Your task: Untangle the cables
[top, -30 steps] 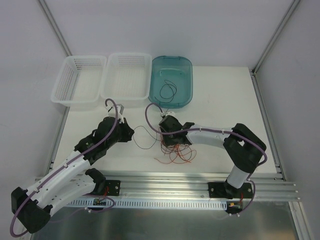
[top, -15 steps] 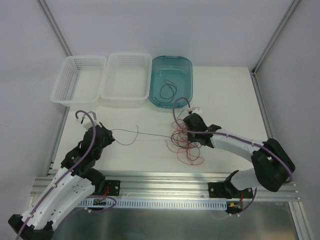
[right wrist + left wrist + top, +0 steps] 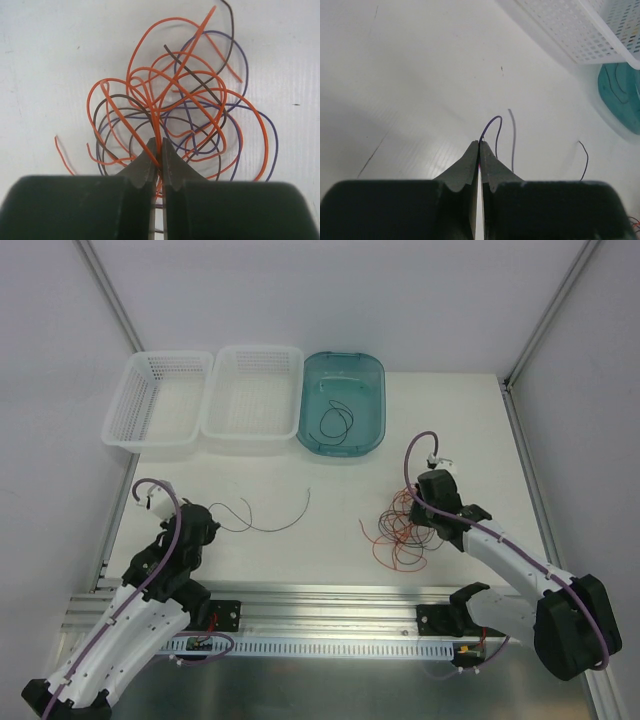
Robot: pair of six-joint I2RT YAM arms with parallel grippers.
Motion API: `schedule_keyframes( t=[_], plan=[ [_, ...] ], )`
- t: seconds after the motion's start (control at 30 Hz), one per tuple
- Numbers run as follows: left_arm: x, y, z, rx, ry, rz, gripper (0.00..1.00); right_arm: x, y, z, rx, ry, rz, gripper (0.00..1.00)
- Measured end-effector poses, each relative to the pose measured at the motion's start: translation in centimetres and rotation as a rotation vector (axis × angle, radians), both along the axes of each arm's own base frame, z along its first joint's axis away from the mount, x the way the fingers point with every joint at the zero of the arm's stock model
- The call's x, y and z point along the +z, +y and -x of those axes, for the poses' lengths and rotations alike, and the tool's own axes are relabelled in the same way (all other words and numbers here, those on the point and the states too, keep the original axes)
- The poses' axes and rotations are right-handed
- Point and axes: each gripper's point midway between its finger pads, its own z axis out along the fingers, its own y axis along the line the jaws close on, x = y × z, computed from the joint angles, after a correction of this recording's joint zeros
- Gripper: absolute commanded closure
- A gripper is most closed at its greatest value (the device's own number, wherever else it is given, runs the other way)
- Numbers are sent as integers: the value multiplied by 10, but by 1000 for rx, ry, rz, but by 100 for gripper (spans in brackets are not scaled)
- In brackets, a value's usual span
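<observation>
Far L, at the back of the white table (image 3: 470, 430): 2 white baskets side by side, the L basket (image 3: 158, 400) & the 2nd basket (image 3: 255, 392), edges touching. Just R of them sits a blue-green tub (image 3: 372, 390) w/ one thin curled wire (image 3: 335, 423) lying inside.

The L arm is low on the L side of the table. The L gripper (image 3: 479, 146) has its jaws shut tight, tips pressed together, & they pinch one end of a long purple wire (image 3: 280, 530). In the wrist view the wire pops up out of the tips in a small arch & comes back down beside them. From above, the rest lies flat on the table & runs R in a soft curve. Its far end bends up toward the tub. It lies all on its own, well apart from the other wires.

R of the middle is a bunch of wires (image 3: 398, 532): mostly orange, some dark, all looped over each other in a messy pile on the table. The R gripper (image 3: 159, 146) is down at the back R part of the bunch, jaws closed w/ an orange strand caught btwn the tips. Can't tell if more strands are caught too.
</observation>
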Motion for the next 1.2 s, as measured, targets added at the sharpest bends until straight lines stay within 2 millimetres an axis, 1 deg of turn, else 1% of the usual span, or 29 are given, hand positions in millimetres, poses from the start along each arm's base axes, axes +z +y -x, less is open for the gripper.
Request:
schedule_keyframes(
  t=[0.03,0.1,0.13,0.2,0.23,0.3,0.33,0.4,0.43,0.5,0.53,0.6,0.67,0.73,0.77,0.9,1.0,1.1,1.2],
  plan=[
    [-1,0,0,-1,5,-2,100,0,2,1,10,4,-5,98],
    [-6,-1,0,-5,31,-13,100,0,6,3,40,18,-15,89],
    [-9,-3,-1,-18,52,-24,100,0,10,5,62,25,-19,77],
    [-14,-9,-3,-52,94,-40,100,2,18,6,99,31,-24,64],
    [-16,-14,-4,-78,113,-43,100,4,23,6,124,30,-25,51],
    [-16,-25,-7,-133,139,-45,100,10,33,7,166,23,-28,39],
    [-14,-29,-9,-157,144,-42,100,13,37,6,188,16,-29,28],
    [-5,-39,-12,-206,139,-32,100,21,45,7,225,2,-25,20],
    [1,-43,-14,-231,129,-29,100,24,47,7,242,-5,-21,13],
    [22,-53,-19,-283,95,-13,100,32,51,10,274,-21,-13,8],
    [34,-58,-21,-311,75,-6,100,36,53,11,289,-31,-11,4],
    [67,-69,-28,-363,20,6,100,44,56,14,315,-56,-12,0],
    [98,-77,-34,-402,-37,15,100,53,56,16,331,-86,-13,0],
    [137,-83,-41,-430,-110,14,100,60,56,17,339,-113,-18,0],
    [156,-84,-45,-437,-147,6,100,64,55,18,342,-126,-20,0],
    [220,-83,-63,-430,-260,-51,100,77,52,18,345,-180,-27,0],
    [261,-81,-82,-412,-318,-104,100,80,51,21,351,-196,-32,1],
    [293,-81,-101,-395,-360,-146,100,77,51,25,360,-194,-34,0],
    [329,-84,-121,-384,-416,-189,100,73,50,28,365,-189,-32,0]
  ],
)
